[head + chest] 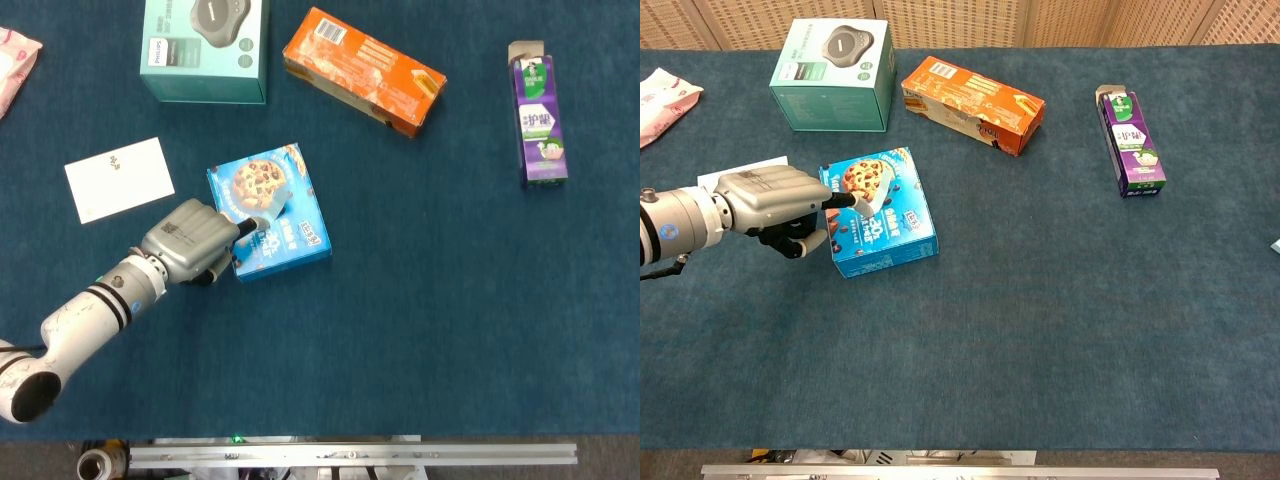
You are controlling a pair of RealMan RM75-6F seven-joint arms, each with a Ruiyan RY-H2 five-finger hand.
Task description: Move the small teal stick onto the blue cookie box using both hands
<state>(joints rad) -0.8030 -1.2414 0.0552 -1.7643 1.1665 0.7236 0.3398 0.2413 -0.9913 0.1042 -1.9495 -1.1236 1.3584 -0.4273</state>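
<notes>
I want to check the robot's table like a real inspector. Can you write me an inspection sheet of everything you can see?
Surface: dark blue cloth table.
Job's things: blue cookie box lies flat; small teal stick lies across its top, one end at the left hand's fingertips.
Clutter: teal box, orange box, purple carton, white card, pink packet at the left edge.
Hands: left hand at the cookie box's left edge, fingers curled, index fingertip on the box's top; right hand not in view.
Cables: a black cable at the left arm.
Surroundings: wooden slatted wall behind, metal rail at the near edge.
</notes>
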